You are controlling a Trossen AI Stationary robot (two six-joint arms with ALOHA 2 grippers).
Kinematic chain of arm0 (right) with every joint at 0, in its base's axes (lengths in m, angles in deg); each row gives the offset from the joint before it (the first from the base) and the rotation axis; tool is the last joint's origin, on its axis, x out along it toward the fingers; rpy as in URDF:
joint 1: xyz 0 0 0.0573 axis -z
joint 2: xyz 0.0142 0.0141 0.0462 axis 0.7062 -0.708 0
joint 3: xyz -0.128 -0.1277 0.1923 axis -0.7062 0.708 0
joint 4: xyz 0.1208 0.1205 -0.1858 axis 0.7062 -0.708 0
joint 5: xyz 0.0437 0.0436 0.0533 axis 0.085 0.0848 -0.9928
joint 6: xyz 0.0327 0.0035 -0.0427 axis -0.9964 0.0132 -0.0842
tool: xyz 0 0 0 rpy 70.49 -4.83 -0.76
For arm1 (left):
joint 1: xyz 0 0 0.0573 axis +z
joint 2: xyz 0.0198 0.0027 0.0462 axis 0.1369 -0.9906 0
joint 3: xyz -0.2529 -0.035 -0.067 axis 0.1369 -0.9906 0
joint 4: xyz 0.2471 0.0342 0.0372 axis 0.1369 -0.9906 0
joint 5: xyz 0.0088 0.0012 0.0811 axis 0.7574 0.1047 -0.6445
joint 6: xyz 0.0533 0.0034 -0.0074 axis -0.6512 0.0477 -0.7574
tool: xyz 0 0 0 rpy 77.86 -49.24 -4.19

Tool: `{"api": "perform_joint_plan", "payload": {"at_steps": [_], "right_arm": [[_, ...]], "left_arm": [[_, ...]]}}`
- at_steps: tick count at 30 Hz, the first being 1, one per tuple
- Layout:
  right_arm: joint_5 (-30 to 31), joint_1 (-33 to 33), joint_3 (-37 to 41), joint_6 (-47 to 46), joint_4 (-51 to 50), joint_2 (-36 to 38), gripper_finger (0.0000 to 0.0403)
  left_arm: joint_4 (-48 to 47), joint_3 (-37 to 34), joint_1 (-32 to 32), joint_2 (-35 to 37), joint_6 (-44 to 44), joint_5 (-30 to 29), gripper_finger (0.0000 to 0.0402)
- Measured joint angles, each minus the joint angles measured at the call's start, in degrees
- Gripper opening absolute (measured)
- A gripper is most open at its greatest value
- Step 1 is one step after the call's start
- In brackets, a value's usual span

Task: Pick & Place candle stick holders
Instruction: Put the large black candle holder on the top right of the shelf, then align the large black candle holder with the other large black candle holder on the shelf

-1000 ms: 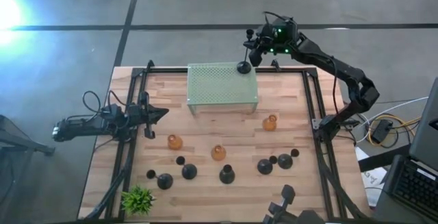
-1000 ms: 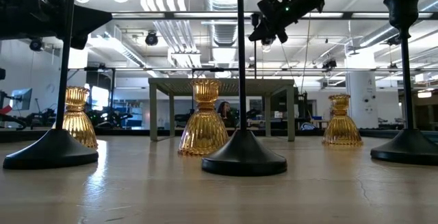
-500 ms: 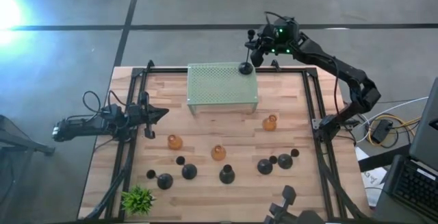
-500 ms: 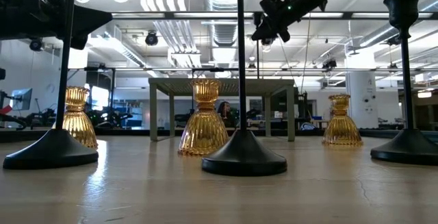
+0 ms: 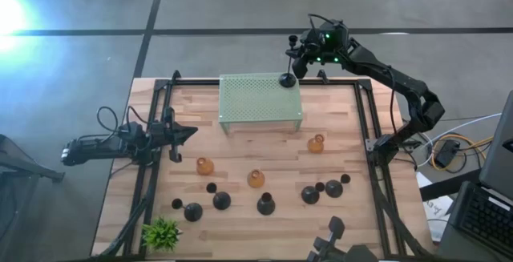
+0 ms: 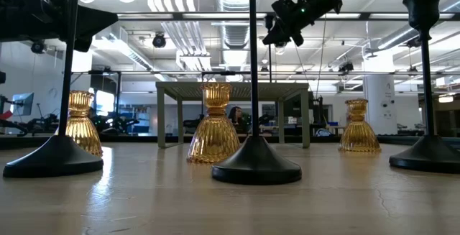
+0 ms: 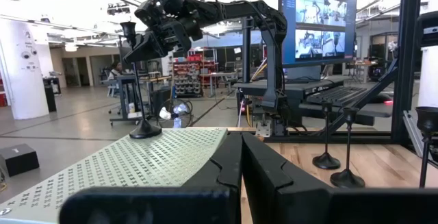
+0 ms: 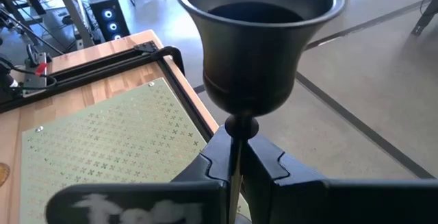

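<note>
Contact is seen at the far right corner of the mint-green perforated stand (image 5: 260, 102), where a tall black candle stick holder (image 5: 286, 78) stands upright with its round base on the stand's top. Its thin stem is clamped between the fingers (image 8: 291, 176) of the right gripper (image 5: 300, 60), just below the cup, as shown in the right wrist view. The left gripper (image 5: 186, 133) is held over the left side of the worktop (image 5: 337, 118), well apart from the stand, with its fingers (image 7: 226, 172) pressed together on nothing. Three amber glass holders (image 5: 206, 166) (image 5: 256, 179) (image 5: 316, 143) are spread across the middle of the worktop, near of the stand. The remaining black holders (image 5: 265, 204) are lined along the near edge, and a small green plant (image 5: 161, 233) is placed at the near left corner.
</note>
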Motion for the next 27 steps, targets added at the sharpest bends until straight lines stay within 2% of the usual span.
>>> {"api": "perform_joint_plan", "payload": {"at_steps": [5,9,20,27], "right_arm": [[-0.2,0.0,0.0,-0.1,0.0,0.0,0.0020],[-0.4,0.0,0.1,-0.7,-0.2,0.0,0.0042],[-0.5,0.0,0.1,0.2,-1.9,0.9,0.0133],[0.0,0.4,-1.1,4.5,-9.6,2.6,0.0179]], "left_arm": [[0.0,0.0,0.0,0.0,0.0,0.0,0.0014],[0.0,0.0,0.0,0.0,0.0,0.0,0.0014],[0.0,0.0,0.0,0.0,0.0,0.0,0.0014],[-0.3,0.0,0.0,0.0,-0.2,0.0,0.0014]]}}
